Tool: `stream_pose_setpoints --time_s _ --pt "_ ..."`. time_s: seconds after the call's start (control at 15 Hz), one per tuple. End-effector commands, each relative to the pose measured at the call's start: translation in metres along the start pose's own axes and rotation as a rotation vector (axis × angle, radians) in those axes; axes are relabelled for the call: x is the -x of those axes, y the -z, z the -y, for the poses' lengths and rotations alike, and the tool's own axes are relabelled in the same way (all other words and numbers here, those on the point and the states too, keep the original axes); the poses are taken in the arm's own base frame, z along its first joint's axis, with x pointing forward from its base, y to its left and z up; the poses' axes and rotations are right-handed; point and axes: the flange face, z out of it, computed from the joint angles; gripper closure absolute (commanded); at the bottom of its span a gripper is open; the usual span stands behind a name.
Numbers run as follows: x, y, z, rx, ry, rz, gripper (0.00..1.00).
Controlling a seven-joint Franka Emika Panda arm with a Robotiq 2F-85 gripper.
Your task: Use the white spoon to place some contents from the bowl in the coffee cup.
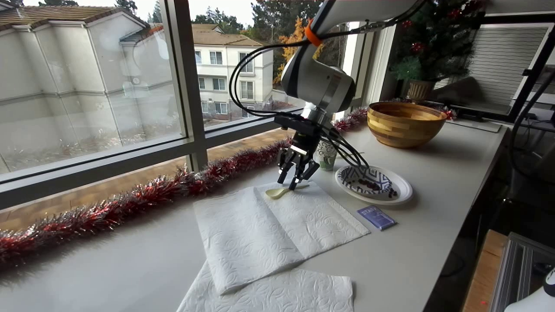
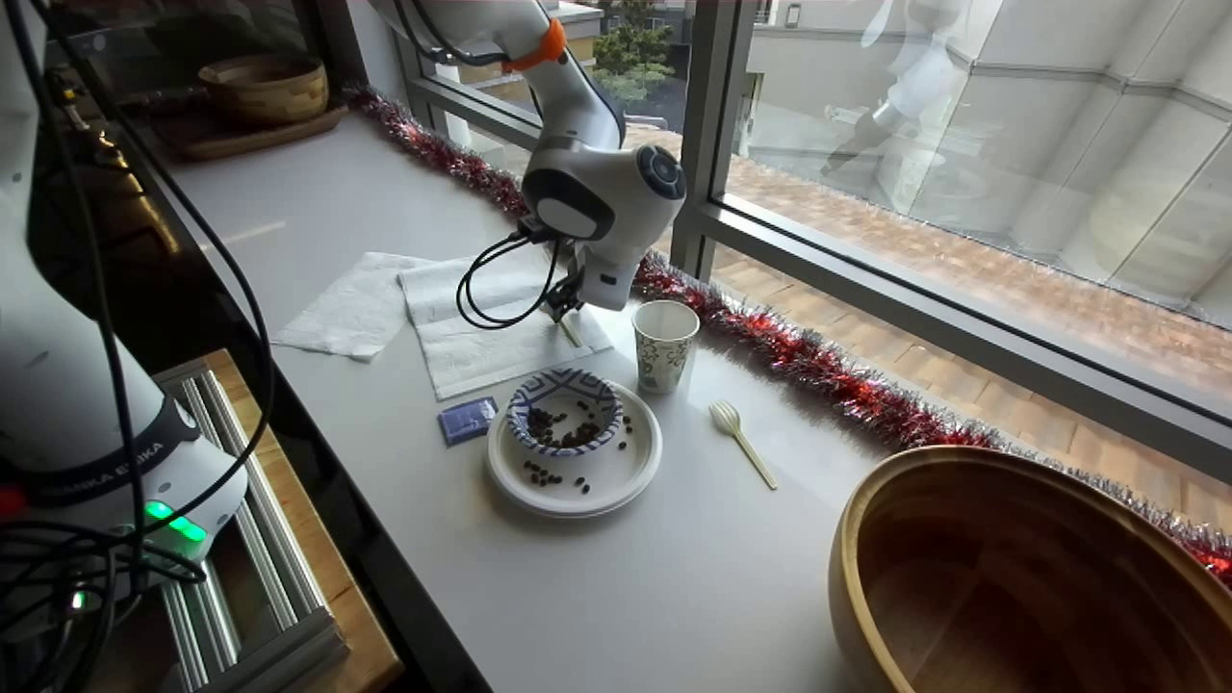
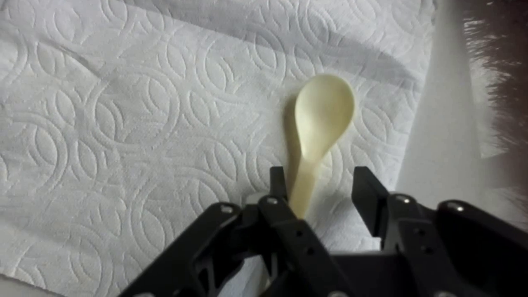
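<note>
- Two fingers [image 3: 369,202] of the gripper [image 3: 319,183], spread apart, the handle of one white spoon [image 3: 325,111] between them.
- The spoon lies on one of two paper towels [image 1: 269,234].
- One patterned bowl [image 2: 563,390] on a white plate [image 2: 626,478]; its dark beans [image 2: 580,436] too small to count, several more on the plate.
- One paper cup [image 2: 664,348], upright, near the plate.
- One fork [image 2: 739,440], near the cup.
- One purple packet [image 2: 468,421], beside the plate.
- Two wooden bowls [image 2: 982,577], well apart.
</note>
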Motion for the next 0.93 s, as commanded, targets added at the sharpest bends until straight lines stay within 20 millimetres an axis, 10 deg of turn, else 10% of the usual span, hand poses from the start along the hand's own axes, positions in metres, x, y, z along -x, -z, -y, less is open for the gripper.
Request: stream_pose_setpoints --time_s 0.0,0.13,0.87 --pt "0.001 0.003 -0.003 0.01 -0.002 0.001 0.84" --pt "0.002 0.004 -0.003 0.015 0.001 0.0 0.99" --pt "0.043 0.084 -0.051 0.052 0.109 -0.015 0.97"
